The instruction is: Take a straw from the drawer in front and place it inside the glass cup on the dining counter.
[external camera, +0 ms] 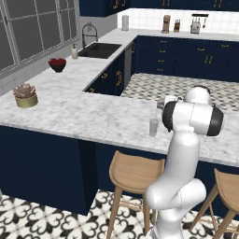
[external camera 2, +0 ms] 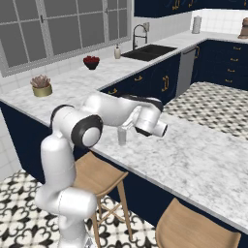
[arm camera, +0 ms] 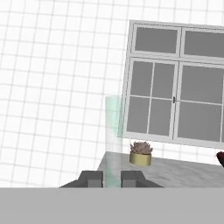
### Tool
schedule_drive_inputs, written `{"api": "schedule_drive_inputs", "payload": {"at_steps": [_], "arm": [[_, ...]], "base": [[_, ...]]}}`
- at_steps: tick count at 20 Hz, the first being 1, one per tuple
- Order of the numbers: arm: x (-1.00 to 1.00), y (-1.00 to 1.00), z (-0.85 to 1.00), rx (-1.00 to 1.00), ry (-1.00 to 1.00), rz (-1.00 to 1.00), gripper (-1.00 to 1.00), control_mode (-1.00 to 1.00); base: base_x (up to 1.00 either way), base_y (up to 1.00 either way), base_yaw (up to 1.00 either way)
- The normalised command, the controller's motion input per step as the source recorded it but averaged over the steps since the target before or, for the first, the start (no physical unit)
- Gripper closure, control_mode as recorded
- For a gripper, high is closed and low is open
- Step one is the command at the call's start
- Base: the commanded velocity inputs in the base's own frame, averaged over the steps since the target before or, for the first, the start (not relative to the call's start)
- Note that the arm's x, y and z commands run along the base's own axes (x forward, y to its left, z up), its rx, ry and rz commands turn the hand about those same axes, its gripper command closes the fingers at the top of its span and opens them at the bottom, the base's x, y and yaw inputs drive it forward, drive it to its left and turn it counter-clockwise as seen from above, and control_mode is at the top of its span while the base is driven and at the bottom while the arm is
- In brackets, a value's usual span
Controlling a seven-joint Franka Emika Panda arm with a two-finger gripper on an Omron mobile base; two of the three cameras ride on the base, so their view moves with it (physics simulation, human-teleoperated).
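Right up close, the two small dark fingertips (arm camera: 89, 176) of the gripper (arm camera: 112, 178) stand at the foot of a tall, clear, greenish-grey see-through glass cup (arm camera: 113, 140) — the tumbler rises straight up between them, and the jaws look drawn in narrow against its sides, clenched on the glass. No thin pale straw can be made out anywhere; it may simply be too fine to see. Past the cup, a pinkish succulent in a round gold pot (arm camera: 141, 153) sits on the marble, with a grey-paned white-framed window (arm camera: 177, 81) behind it. From behind the arm, the cup (external camera: 153, 127) stands upright on the long white-grey veined marble dining counter (external camera: 84, 119), near its front edge, just beside the white arm's dark elbow joint. Two light wooden stools (external camera: 135, 173) tuck under the overhang. Farther off along the counter — a dark bowl of red fruit (external camera: 57, 64), and beyond it a black sink (external camera: 100, 50) with a white soap bottle (external camera: 74, 52) beside it.
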Motion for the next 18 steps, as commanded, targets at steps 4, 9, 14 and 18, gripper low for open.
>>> {"api": "schedule_drive_inputs", "payload": {"at_steps": [4, 9, 14, 18], "arm": [[0.21, 0.0, -0.16, 0.0, 0.0, 0.05, 1.0, -1.0], [0.19, -0.11, -0.12, 0.0, 0.0, 0.03, 1.0, -1.0], [0.09, -0.15, -0.18, 0.0, 0.0, 0.03, 1.0, -1.0], [0.24, 0.0, -0.23, 0.0, 0.0, 0.03, 1.0, -1.0]], "base": [[0.0, 0.0, 0.0], [0.0, 0.0, 0.0], [0.0, 0.0, 0.0], [0.0, 0.0, 0.0]]}}
